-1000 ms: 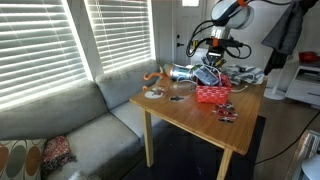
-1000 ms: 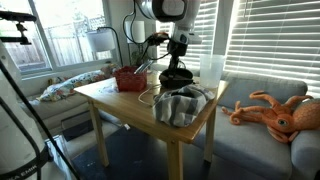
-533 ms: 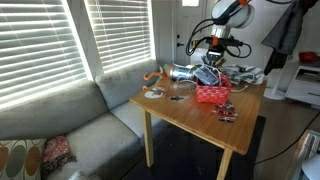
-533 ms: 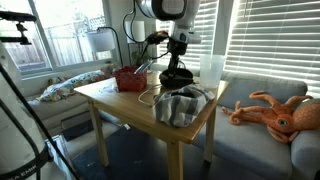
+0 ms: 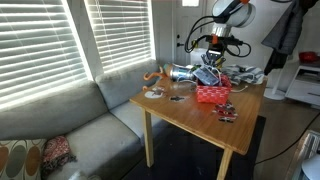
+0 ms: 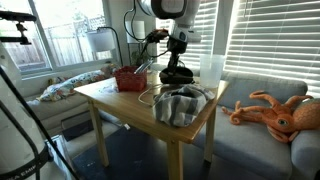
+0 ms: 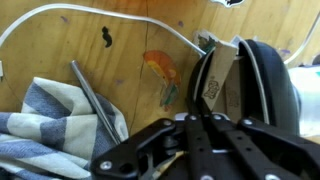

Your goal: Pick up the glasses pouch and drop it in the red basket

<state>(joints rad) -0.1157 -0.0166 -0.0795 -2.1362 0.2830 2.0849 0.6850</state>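
The glasses pouch (image 6: 177, 73) is a black rounded case. It hangs under my gripper (image 6: 176, 61), just above the wooden table (image 6: 120, 100). In the wrist view the pouch (image 7: 262, 80) fills the right side and my gripper's (image 7: 196, 118) fingers are pressed together on its edge. The red basket (image 6: 129, 79) stands on the table beside the pouch. In an exterior view the basket (image 5: 213, 94) sits just in front of my gripper (image 5: 210, 62).
A grey striped cloth (image 6: 180, 105) lies near the table corner and also shows in the wrist view (image 7: 40, 110). A white cable (image 7: 100, 10) and a metal rod (image 7: 95, 100) lie on the wood. A white jug (image 6: 211, 68), an orange octopus toy (image 6: 268, 108) and a grey sofa (image 5: 70, 120) are nearby.
My gripper and the pouch have risen very slightly off the table. Nothing else has moved.
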